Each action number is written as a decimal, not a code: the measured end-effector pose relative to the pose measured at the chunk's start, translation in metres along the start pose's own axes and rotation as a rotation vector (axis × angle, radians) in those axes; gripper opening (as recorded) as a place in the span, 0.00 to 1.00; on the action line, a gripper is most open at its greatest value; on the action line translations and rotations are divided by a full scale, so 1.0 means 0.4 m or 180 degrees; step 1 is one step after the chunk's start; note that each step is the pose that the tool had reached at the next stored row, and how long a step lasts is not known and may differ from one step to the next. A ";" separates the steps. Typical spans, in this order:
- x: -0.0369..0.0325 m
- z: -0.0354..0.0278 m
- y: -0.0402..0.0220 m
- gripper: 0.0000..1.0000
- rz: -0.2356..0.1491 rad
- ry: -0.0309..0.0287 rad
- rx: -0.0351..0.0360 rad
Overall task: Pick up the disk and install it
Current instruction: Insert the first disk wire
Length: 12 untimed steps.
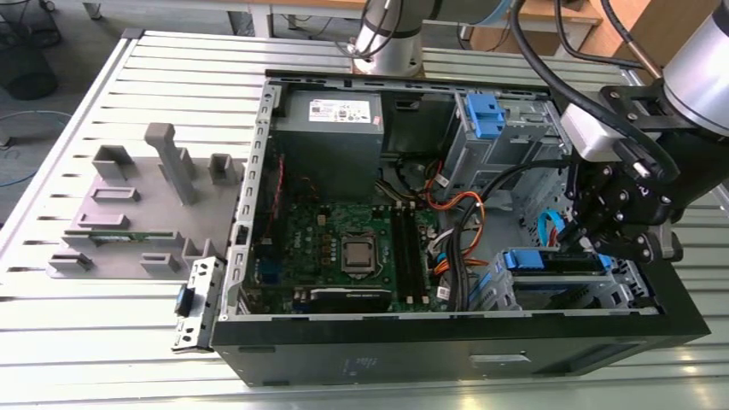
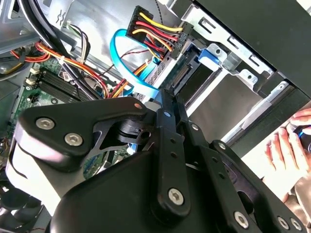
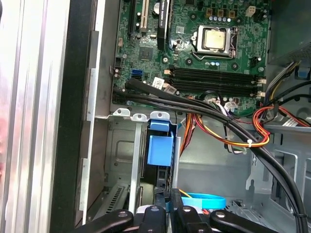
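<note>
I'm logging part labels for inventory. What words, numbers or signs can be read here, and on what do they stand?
None can be read.
White sticker on the grey power-supply box: print too small.
Motherboard markings: too small.
Small label on a black cable: blurred.

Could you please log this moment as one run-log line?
gripper: inside the open computer case, at the drive bay | disk: blue-framed, sitting in bay | grip state: cannot tell

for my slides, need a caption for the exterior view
End effector lowered over the disk in the open computer case.
</note>
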State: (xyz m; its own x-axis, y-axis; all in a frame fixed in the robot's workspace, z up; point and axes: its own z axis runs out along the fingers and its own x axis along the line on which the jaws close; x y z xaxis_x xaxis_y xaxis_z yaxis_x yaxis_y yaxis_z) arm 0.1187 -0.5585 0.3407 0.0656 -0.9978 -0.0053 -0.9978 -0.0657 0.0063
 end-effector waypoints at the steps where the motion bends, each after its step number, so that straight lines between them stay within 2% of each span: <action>1: 0.000 0.002 0.000 0.16 0.0000 0.0000 0.0000; 12: 0.004 0.007 0.000 0.16 0.0000 0.0001 0.0000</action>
State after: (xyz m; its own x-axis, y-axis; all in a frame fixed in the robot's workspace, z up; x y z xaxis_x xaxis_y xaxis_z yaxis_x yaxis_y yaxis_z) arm 0.1188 -0.5600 0.3378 0.0657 -0.9978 -0.0050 -0.9978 -0.0657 0.0063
